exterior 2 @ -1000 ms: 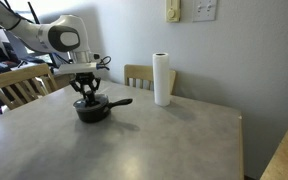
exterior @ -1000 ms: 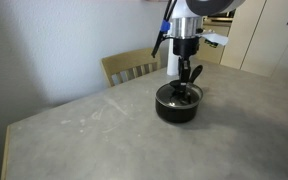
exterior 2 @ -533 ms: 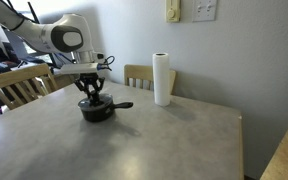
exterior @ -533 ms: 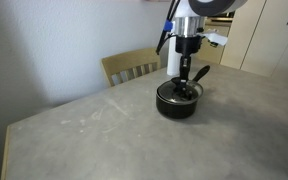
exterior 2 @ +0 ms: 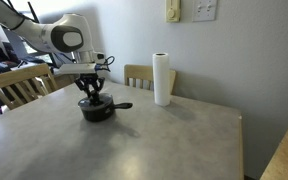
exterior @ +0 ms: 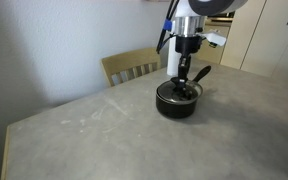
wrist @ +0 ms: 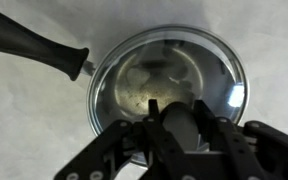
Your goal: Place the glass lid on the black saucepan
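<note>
Since a second ago the pan [exterior 2: 96,111] has slid slightly toward the roll [exterior 2: 162,79]. The lid [wrist: 174,70] sits askew on it. The pan's handle [exterior 2: 121,104] points toward the roll. The gripper [wrist: 182,116] fingers flank the knob; whether they pinch it is unclear.

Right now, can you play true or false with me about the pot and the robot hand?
1. The glass lid sits on the black saucepan. True.
2. The paper-towel roll lies on its side. False: it stands upright.
3. The saucepan is on a chair. False: it is on the table.
4. The gripper hangs right above the lid. True.
</note>
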`<move>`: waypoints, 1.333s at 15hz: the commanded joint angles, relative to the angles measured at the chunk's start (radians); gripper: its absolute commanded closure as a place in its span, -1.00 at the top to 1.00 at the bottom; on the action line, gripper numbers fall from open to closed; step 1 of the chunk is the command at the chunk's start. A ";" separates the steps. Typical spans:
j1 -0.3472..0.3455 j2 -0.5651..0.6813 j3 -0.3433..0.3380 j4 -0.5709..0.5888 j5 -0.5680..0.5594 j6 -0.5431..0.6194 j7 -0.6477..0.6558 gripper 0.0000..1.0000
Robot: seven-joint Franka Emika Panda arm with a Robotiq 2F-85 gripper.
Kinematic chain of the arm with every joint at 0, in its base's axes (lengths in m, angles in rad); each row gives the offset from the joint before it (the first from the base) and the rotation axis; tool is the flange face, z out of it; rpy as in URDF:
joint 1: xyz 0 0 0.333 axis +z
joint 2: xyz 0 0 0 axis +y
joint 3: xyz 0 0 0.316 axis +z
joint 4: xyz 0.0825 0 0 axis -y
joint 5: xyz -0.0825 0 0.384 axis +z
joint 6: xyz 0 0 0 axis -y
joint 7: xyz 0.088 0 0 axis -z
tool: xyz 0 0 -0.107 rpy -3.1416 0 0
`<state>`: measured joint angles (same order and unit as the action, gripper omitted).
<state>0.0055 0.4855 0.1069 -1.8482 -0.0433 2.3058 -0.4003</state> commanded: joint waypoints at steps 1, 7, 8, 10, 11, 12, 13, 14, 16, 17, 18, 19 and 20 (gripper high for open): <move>-0.018 -0.029 0.011 -0.025 0.042 0.009 0.021 -0.72; -0.027 -0.021 0.012 -0.028 0.096 0.038 0.021 -0.72; -0.028 -0.020 0.011 -0.030 0.096 0.046 0.020 -0.72; -0.030 -0.018 0.011 -0.030 0.099 0.056 0.020 -0.72; -0.032 -0.018 0.013 -0.031 0.101 0.061 0.019 -0.72; -0.028 -0.016 0.010 -0.030 0.098 0.064 0.029 -0.72; -0.021 -0.014 0.005 -0.028 0.091 0.063 0.044 -0.72; -0.019 -0.012 0.005 -0.029 0.090 0.064 0.049 -0.72; -0.015 -0.009 0.002 -0.030 0.085 0.064 0.066 -0.72; -0.014 -0.008 0.001 -0.032 0.082 0.064 0.075 -0.72; -0.014 -0.008 0.001 -0.034 0.082 0.065 0.078 -0.72; -0.014 -0.007 0.001 -0.036 0.082 0.066 0.078 -0.64; -0.016 -0.007 0.003 -0.038 0.083 0.071 0.073 -0.32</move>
<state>-0.0052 0.4848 0.1072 -1.8665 0.0362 2.3518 -0.3312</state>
